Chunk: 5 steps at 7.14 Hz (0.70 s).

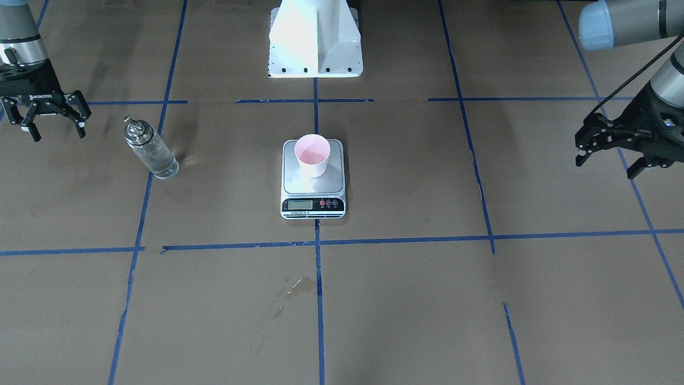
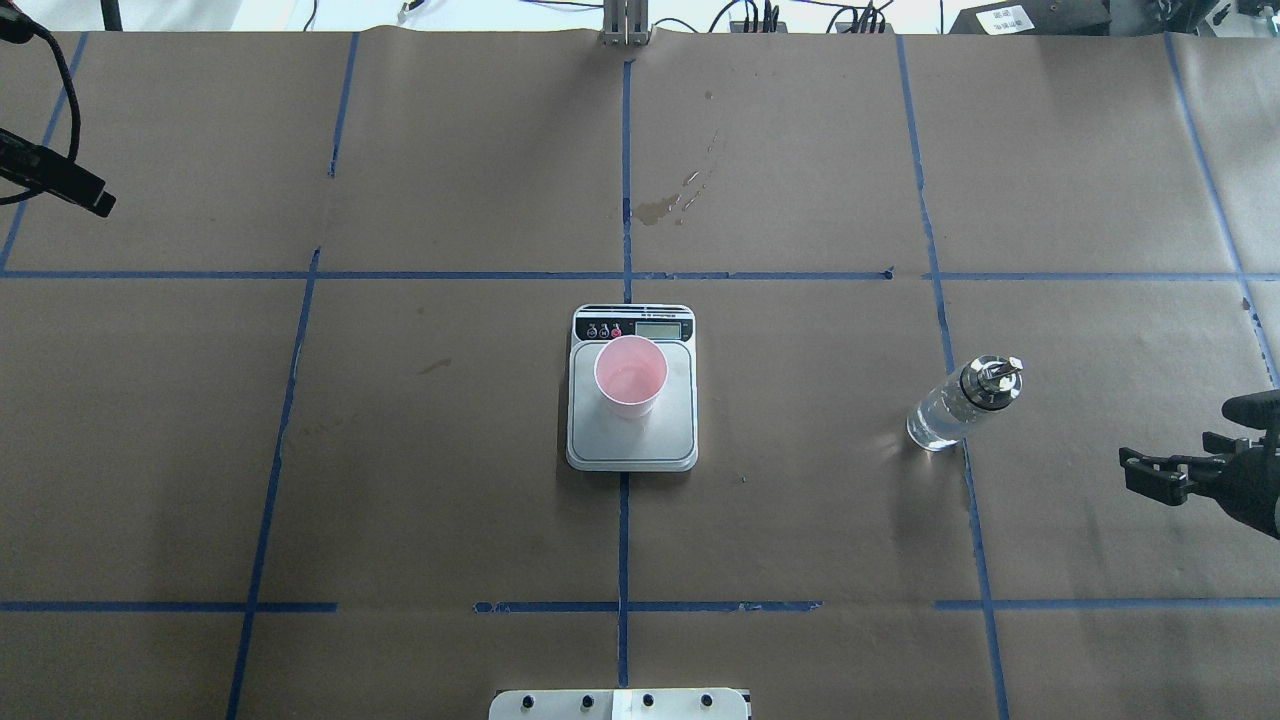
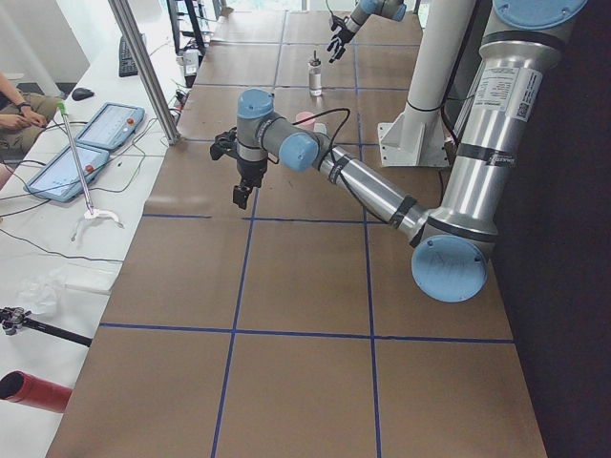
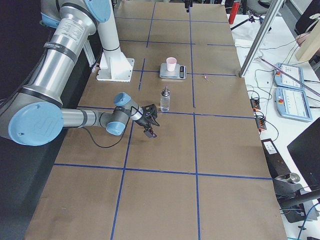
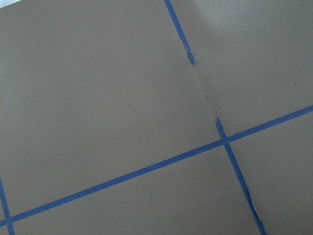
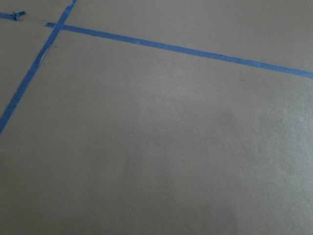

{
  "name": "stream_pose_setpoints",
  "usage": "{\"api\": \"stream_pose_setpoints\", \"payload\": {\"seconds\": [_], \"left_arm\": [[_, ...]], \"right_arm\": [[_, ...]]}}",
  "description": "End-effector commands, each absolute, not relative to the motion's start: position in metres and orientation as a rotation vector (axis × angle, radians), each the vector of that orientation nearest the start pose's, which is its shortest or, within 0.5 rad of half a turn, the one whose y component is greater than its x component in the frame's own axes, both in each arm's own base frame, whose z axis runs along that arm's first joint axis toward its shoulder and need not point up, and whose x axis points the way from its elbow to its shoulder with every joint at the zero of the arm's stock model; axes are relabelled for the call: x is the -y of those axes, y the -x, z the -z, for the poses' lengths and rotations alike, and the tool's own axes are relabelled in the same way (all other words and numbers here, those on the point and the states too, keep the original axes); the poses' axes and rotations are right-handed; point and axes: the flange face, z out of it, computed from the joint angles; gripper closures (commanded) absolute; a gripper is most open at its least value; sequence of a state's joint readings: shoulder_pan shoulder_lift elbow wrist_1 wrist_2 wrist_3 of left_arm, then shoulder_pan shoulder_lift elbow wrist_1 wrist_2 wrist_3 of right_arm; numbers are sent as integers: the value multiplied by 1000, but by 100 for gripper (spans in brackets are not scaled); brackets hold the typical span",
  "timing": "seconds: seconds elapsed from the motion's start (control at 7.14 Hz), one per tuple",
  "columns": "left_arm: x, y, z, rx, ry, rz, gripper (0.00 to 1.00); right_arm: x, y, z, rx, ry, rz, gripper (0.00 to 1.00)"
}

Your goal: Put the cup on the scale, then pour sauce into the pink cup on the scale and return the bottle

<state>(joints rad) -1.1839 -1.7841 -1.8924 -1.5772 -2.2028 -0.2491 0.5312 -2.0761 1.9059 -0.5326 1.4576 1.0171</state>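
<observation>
The cup (image 1: 312, 155), white outside and pink inside, stands upright on the scale (image 1: 313, 184) at the table's middle; both also show in the overhead view, cup (image 2: 630, 375) on scale (image 2: 632, 440). The bottle (image 1: 151, 149) stands upright on the paper, apart from the scale, with clear sauce (image 2: 935, 420) in its lower part. My right gripper (image 1: 56, 128) is open and empty, beside the bottle and not touching it. My left gripper (image 1: 608, 163) is open and empty, far on the scale's other side. Both wrist views show only paper and tape.
The robot's white base (image 1: 315, 43) stands behind the scale. A dried stain (image 1: 296, 289) marks the brown paper on the operators' side. Blue tape lines (image 1: 317, 240) grid the table. Tablets (image 3: 91, 143) and cables lie on a side bench.
</observation>
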Motion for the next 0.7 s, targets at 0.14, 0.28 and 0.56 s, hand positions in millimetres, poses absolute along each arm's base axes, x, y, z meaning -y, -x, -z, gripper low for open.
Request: {"api": "stream_pose_setpoints", "payload": {"seconds": [0.14, 0.28, 0.56], "left_arm": [[565, -97, -448, -798, -278, -382, 6], [577, -66, -478, -787, -276, -388, 6], [576, 5, -534, -856, -245, -324, 1]], "right_arm": [[363, 117, -583, 697, -435, 80, 0], [387, 91, -576, 700, -404, 111, 0], [427, 42, -567, 681, -330, 151, 0]]}}
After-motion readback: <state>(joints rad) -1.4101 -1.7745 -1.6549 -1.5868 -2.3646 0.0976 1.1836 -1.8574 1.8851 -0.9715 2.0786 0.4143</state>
